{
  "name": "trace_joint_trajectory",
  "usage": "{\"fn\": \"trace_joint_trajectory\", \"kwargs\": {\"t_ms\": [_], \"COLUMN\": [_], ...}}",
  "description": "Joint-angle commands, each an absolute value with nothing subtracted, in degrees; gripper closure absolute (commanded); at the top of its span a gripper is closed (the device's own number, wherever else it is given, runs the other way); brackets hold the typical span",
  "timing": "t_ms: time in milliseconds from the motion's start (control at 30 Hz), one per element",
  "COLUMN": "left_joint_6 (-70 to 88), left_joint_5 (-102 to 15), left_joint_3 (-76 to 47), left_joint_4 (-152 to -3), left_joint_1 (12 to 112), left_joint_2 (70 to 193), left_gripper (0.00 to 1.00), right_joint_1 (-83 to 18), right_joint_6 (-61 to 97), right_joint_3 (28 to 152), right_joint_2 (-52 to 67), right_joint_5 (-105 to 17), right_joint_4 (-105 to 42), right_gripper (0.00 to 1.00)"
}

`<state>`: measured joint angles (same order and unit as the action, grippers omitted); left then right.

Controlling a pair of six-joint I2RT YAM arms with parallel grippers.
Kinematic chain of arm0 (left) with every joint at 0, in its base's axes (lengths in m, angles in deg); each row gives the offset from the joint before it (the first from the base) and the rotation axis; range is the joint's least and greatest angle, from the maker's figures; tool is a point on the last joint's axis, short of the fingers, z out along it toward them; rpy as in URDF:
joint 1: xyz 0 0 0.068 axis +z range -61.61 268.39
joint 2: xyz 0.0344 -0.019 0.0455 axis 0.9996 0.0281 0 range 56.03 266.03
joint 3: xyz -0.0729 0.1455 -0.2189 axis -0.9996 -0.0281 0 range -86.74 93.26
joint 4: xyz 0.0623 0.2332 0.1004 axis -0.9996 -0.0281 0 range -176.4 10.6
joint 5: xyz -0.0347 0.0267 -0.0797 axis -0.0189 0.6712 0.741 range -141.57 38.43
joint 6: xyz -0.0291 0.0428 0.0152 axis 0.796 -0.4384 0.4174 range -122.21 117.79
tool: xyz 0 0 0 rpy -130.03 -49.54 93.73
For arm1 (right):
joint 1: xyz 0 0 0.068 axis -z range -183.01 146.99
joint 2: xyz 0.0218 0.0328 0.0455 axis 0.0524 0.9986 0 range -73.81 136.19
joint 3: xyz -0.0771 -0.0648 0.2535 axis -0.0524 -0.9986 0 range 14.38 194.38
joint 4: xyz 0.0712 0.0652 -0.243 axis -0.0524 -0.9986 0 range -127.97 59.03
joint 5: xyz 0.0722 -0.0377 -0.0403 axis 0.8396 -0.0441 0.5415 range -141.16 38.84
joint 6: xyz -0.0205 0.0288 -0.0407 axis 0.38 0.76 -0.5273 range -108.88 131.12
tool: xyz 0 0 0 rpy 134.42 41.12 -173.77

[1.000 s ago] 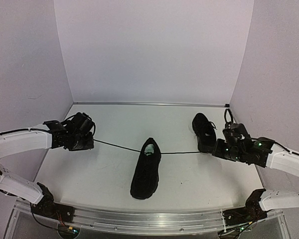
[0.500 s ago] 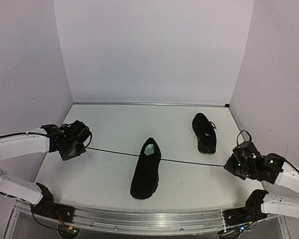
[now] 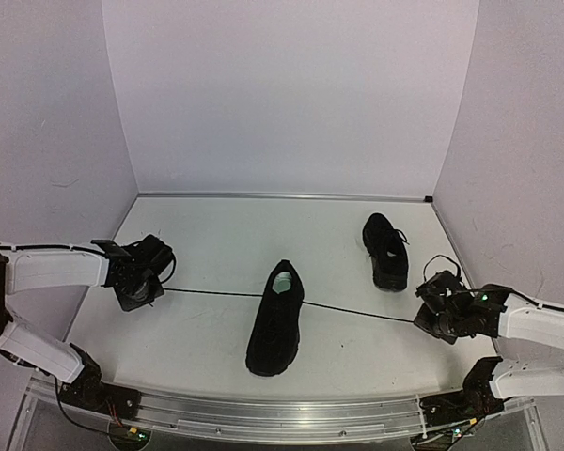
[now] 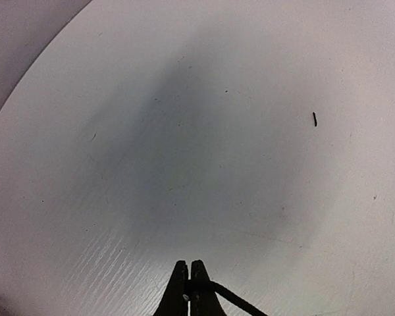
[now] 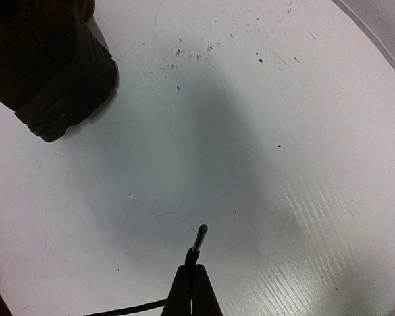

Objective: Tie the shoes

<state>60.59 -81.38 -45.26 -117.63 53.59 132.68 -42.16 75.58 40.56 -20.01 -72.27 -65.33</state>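
Two black shoes are on the white table. The centre shoe [image 3: 275,321] shows a pale green insole; the other shoe [image 3: 385,249] sits at the back right, and its sole end [image 5: 49,66] shows in the right wrist view. A thin black lace [image 3: 216,293] runs taut from the centre shoe out to both sides. My left gripper [image 3: 141,287] [image 4: 189,266] is shut on the left lace end [image 4: 227,295]. My right gripper [image 3: 430,319] [image 5: 193,268] is shut on the right lace end, whose stiff tip [image 5: 199,238] sticks out past the fingers.
The table [image 3: 216,235] is bounded by lilac walls at the back and both sides. A metal rail [image 3: 263,418] runs along the near edge, with both arm bases on it. The right gripper is close to the right wall.
The left gripper moved slightly toward the near edge. The right gripper swung toward the near right, then a little inward, off the back shoe. The lace stayed taut.
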Motion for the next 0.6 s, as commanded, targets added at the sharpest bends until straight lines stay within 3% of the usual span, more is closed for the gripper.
{"fn": "trace_joint_trajectory", "kwargs": {"t_ms": [0,200,400,567], "left_joint_6": [60.08,58.16,55.38,44.47], "left_joint_5": [-81.26,-80.95,-79.32,-69.65], "left_joint_3": [-45.99,-47.41,-47.87,-47.18], "left_joint_4": [-116.46,-116.90,-115.64,-106.36], "left_joint_1": [54.91,58.88,61.58,60.34], "left_joint_2": [132.57,128.99,128.19,130.32], "left_gripper": [1.00,1.00,1.00,1.00], "right_joint_1": [-41.74,-40.94,-40.85,-40.88], "right_joint_6": [78.77,81.17,81.81,72.82], "right_joint_3": [42.05,42.59,42.37,42.33], "right_joint_2": [-21.55,-28.79,-24.33,-19.38], "right_joint_5": [-79.70,-84.84,-82.60,-76.29], "right_joint_4": [-70.70,-76.33,-75.01,-64.23], "right_gripper": [1.00,1.00,1.00,1.00]}}
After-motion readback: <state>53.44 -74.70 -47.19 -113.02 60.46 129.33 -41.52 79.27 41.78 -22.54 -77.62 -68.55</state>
